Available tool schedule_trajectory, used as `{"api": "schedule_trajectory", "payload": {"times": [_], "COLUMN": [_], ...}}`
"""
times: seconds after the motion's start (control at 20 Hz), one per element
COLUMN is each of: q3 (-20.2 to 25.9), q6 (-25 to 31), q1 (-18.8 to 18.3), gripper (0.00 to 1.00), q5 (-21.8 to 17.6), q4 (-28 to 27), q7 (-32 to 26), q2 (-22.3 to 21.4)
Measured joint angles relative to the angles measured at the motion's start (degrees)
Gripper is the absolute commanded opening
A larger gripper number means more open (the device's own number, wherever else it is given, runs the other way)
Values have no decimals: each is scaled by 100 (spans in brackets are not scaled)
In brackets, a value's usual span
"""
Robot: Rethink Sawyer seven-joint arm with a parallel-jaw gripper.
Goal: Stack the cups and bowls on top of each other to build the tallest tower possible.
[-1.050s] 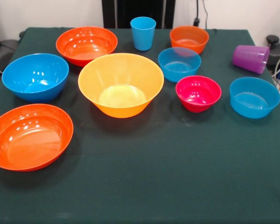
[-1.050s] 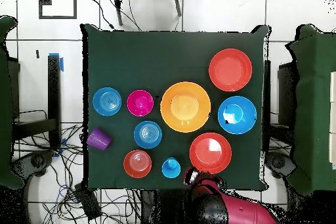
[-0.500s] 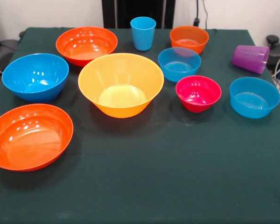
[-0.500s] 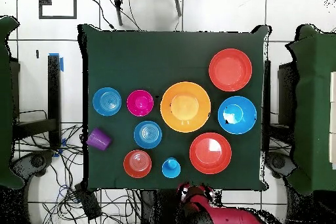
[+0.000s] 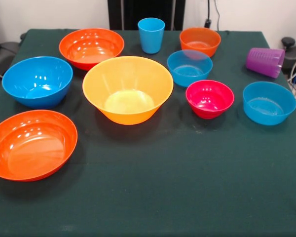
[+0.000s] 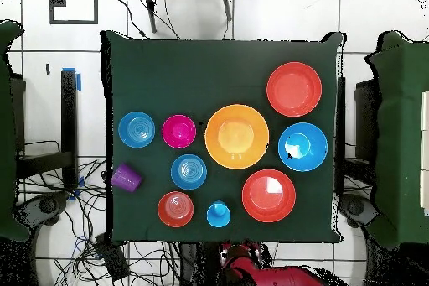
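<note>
Claw state cannot be told as the red arm [image 6: 251, 270] sits drawn back off the surface [image 6: 218, 69], nearest the upright blue cup [image 6: 219, 213], with nothing stacked.

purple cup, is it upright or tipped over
Tipped over. The purple cup lies on its side near the table's edge, its ribbed wall showing, while the light blue cup stands upright.

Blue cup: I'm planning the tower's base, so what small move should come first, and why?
Probably swing the arm out over the upright blue cup. Nothing is stacked yet, the cup stands nearest the arm, and the purple cup lies on its side.
</note>
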Motion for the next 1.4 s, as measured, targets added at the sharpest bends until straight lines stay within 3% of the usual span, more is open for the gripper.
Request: {"api": "schedule_trajectory", "payload": {"times": [0.45, 0.95, 1.4], "q3": [-642, -1304, -1530], "q6": [-712, -1661, -1885], "q1": [489, 915, 990], "gripper": [100, 100, 100], "q5": [-252, -264, -262], "q4": [-66, -339, -431], "q7": [0, 0, 0], "q2": [893, 2010, 2339]}}
